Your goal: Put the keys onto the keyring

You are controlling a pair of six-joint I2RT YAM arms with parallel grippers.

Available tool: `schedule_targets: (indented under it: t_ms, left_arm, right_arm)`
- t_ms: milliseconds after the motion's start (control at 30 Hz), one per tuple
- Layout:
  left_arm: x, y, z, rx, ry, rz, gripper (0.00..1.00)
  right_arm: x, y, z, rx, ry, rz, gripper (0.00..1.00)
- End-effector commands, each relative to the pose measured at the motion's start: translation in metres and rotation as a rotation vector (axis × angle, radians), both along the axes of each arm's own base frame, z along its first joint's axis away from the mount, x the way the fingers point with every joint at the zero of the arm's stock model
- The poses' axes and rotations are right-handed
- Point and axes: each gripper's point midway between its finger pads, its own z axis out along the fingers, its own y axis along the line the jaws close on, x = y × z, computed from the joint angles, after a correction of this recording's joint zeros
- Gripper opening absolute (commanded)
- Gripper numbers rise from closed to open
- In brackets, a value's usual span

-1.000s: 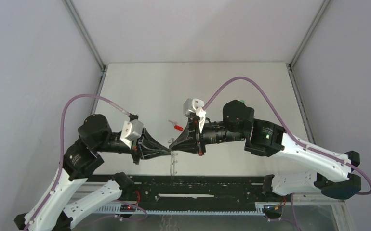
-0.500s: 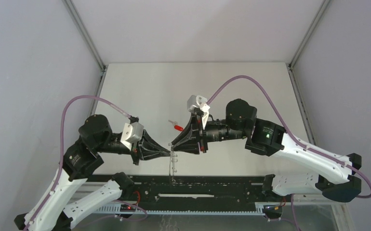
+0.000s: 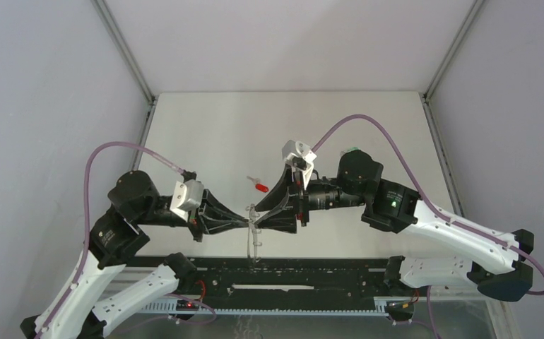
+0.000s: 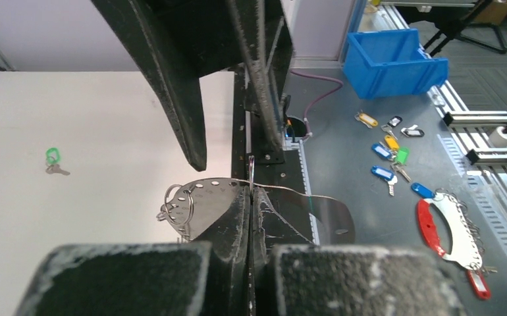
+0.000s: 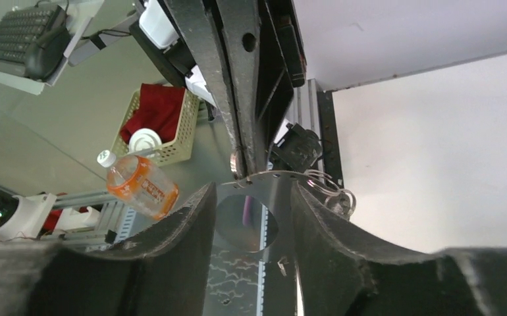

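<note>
Keyring (image 4: 205, 204) is showing as a thin flat shiny metal strip, curved, with a row of small punched holes along one edge and a few round wire rings (image 4: 177, 205) bunching at one end. It is hanging edge-on in mid-air over the near edge of the matte white table (image 3: 220, 134), between the two arms.

Left gripper (image 4: 251, 197) is pinching it: the black, rough-textured fingers are pressing together on a small wire ring at the strip's edge, no gap showing.

Right gripper (image 5: 254, 197) is standing with its jaws well apart, the dark, grainy curved fingers (image 5: 172, 243) sitting either side of the strip. Can't tell whether they are touching it; nothing is being clamped.

Red key (image 3: 260, 188), a tiny silver shaft with a red plastic head, is lying flat on the table just beyond the grippers, apart from both. Green key (image 4: 53, 160), with a green looped head and grey metal blade, is lying flat on the table further off, untouched.
</note>
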Motion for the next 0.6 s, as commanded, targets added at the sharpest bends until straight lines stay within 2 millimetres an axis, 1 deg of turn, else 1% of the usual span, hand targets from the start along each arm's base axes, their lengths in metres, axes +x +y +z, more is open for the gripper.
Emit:
schedule_targets:
  t_ms: [0,33,133,167,233,333,467,567]
  left_arm:
    - [0.011,-0.002,0.005,-0.028,0.007,0.062,0.0]
    - [0.015,-0.002,0.004,-0.028,0.02,0.091,0.0]
    - [0.034,0.0,0.002,-0.036,0.036,0.208,0.0]
    - [0.043,0.002,0.001,-0.036,0.045,0.264,0.0]
    - [0.06,0.005,-0.003,-0.022,0.057,0.363,0.0]
    - [0.079,0.011,-0.01,0.001,0.072,0.471,0.0]
    - [0.092,0.016,-0.016,0.016,0.09,0.551,0.0]
    - [0.097,0.018,-0.019,0.028,0.114,0.586,0.0]
  right_arm:
    - [0.004,0.002,0.019,0.07,-0.022,-0.043,0.63]
    - [0.008,0.002,0.016,0.059,-0.022,-0.076,0.71]
    - [0.023,-0.004,0.009,0.058,-0.082,-0.234,0.8]
    - [0.032,-0.007,0.006,0.05,-0.089,-0.296,0.81]
    - [0.042,-0.011,0.001,0.028,-0.079,-0.362,0.84]
    - [0.052,-0.008,-0.013,-0.022,-0.089,-0.454,0.88]
    - [0.055,0.006,-0.033,-0.085,-0.139,-0.514,0.92]
    - [0.061,0.015,-0.046,-0.132,-0.204,-0.576,0.91]
